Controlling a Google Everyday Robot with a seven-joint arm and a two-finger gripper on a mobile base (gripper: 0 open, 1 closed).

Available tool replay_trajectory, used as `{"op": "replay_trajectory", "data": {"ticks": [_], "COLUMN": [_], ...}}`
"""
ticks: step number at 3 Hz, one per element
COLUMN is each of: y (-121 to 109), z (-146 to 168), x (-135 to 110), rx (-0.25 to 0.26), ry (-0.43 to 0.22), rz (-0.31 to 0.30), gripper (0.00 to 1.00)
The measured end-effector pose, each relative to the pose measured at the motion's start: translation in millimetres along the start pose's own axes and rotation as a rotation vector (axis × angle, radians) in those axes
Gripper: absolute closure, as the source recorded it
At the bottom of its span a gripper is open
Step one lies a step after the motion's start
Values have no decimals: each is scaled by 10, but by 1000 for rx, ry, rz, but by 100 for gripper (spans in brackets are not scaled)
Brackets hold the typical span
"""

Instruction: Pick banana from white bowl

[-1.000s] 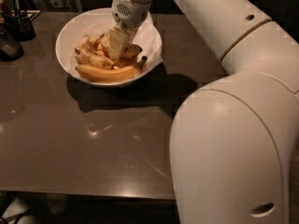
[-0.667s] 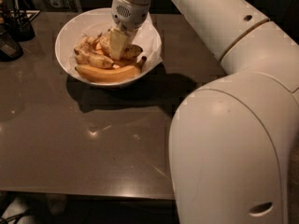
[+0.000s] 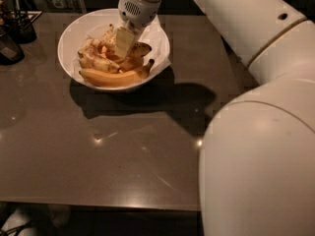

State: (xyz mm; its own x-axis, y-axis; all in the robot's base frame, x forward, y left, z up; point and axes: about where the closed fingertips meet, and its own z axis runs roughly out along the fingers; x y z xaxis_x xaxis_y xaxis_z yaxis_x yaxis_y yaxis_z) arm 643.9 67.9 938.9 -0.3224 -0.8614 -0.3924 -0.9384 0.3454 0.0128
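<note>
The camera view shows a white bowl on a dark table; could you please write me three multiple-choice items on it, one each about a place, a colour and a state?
1. Where is the gripper?
A) hanging beside the robot's base
B) down inside the wide round white bowl
C) on the floor

2. What colour is the long smooth banana at the bowl's near side?
A) green
B) yellow-orange
C) purple

3. How does the bowl stand on the dark glossy table?
A) upright
B) on its side
C) upside down

Answers:
1 B, since the arm comes from above and the gripper sits within the bowl's rim.
2 B, since its skin shows plain yellow-orange.
3 A, since the opening faces up and the long banana lies inside it.
</note>
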Motion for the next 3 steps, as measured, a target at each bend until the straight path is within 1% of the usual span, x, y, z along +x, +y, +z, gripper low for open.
{"op": "replay_trajectory", "data": {"ticks": [1, 2, 3], "y": [146, 385, 352], "z": [-324, -557, -563], "x": [32, 56, 45], "rx": [71, 110, 115], "ry": [-57, -92, -90], "rz": [-68, -173, -178], "gripper": [100, 100, 100]}}
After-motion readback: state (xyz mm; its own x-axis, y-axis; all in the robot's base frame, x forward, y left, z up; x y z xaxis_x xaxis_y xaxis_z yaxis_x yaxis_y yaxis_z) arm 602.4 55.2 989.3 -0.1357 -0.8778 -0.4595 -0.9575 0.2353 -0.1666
